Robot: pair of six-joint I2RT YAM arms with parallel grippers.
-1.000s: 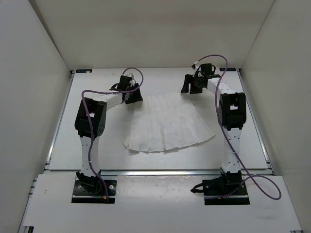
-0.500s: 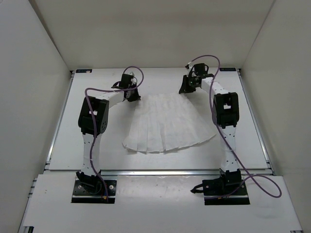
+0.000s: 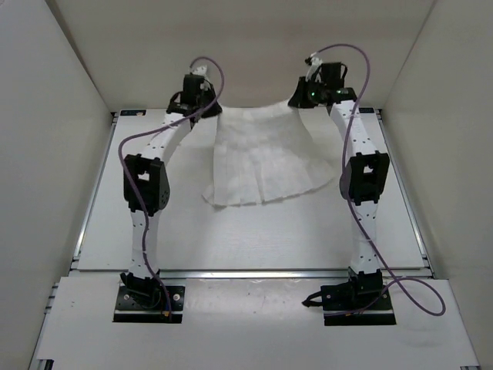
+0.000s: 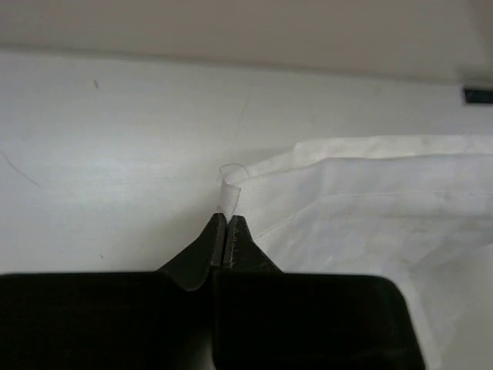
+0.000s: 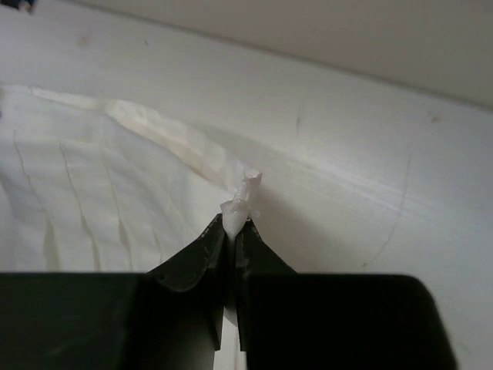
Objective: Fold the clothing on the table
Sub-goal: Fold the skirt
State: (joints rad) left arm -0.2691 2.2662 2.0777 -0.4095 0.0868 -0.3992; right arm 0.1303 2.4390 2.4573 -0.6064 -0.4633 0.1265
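Seen from above, the left gripper [image 3: 206,110] and right gripper [image 3: 302,101] had risen toward the far wall, hoisting the clothing [image 3: 262,158] taut between them, its hem trailing on the table [image 3: 254,239] beneath; the left wrist view, then the right, showed jaws clamped on a fabric corner at their tips, so folding could begin.

white table [image 3: 254,235]; pleated clothing [image 3: 262,166] partly resting on it
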